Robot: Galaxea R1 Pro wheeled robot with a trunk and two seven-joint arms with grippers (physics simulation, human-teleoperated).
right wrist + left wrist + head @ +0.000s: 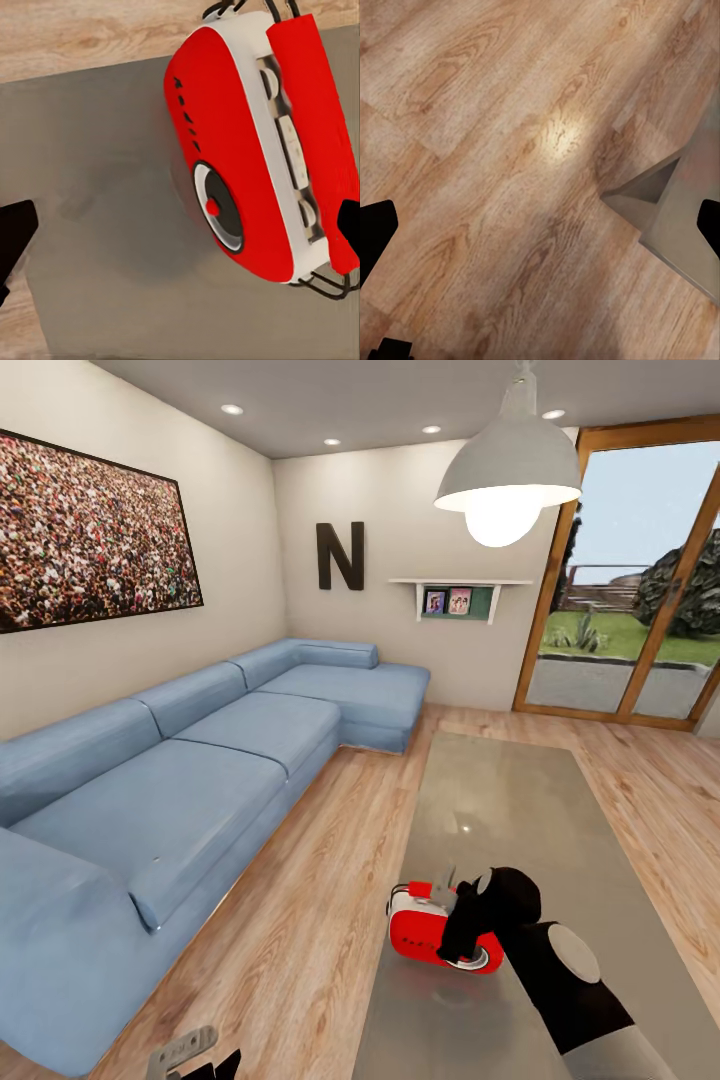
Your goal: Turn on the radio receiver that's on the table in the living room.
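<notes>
A home living room: long blue sofa (190, 760), crowd picture (90, 530), letter N (340, 555), pendant lamp (508, 470), plank floor (300, 920)

The right gripper (184, 229) hangs spread wide above the table (97, 150), its two dark fingertips (13, 232) well apart, with the glossy grey top between them. The radio receiver (232, 142) sits toward one fingertip, whose black tip overlaps the end of the red handle (315, 127); whether it touches, I can't tell. The red front faces the gap between the fingers, showing a round dark dial (219, 208) with a white ring and a small red knob at its middle. Between front and handle runs white trim carrying pale buttons (291, 150). Thin black wire loops show at both ends of the handle. Beyond the table's edge lies wood plank floor (82, 34).
</notes>
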